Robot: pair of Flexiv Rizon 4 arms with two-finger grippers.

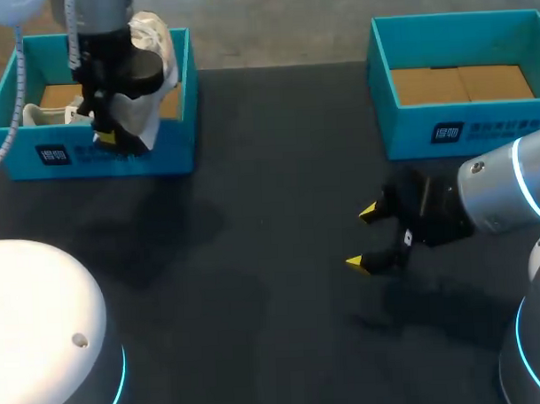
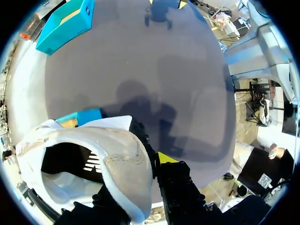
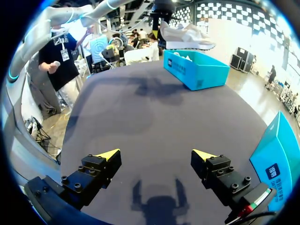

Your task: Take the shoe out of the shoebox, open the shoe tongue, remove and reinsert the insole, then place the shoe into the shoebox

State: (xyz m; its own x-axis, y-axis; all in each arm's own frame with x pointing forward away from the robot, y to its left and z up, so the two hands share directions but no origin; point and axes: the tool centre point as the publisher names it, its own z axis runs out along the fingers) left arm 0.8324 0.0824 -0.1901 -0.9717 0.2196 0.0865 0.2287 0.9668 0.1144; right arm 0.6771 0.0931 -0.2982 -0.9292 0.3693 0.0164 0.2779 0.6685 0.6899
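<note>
L fingers (image 1: 105, 137) grip the white shoe (image 1: 154, 46) by its collar, held in the air above the shoebox (image 1: 118, 158) at the tabletop's (image 1: 254, 256) 10 o'clock. R fingers (image 1: 368, 214) are spread wide w/ nothing between, hovering at 4 o'clock, near the 2nd box (image 1: 463, 129).

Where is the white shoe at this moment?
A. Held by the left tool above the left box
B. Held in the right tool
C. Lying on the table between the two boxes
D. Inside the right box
A: the left tool grips the white shoe, which hangs clear above the left box, while the right tool is open and empty.
</note>
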